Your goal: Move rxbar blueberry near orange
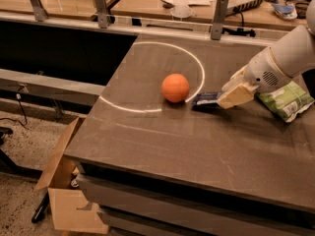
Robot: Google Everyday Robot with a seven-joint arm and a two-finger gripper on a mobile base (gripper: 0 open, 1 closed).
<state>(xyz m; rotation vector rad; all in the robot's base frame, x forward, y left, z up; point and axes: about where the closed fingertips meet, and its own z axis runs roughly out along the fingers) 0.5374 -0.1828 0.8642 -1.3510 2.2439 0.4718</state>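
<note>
The orange (175, 87) sits on the dark table (187, 141), inside a white painted circle. The rxbar blueberry (205, 99), a flat dark navy bar, lies low at the table surface just right of the orange, a small gap between them. My gripper (231, 95), with cream-coloured fingers, is opening at the bar's right end and covers that end. The white arm (285, 58) reaches in from the upper right.
A crinkly green chip bag (286, 99) lies right of the gripper, partly behind the arm. A cardboard box (69, 191) stands on the floor at the table's left front corner. A rail with metal posts (219, 16) runs along the table's far edge.
</note>
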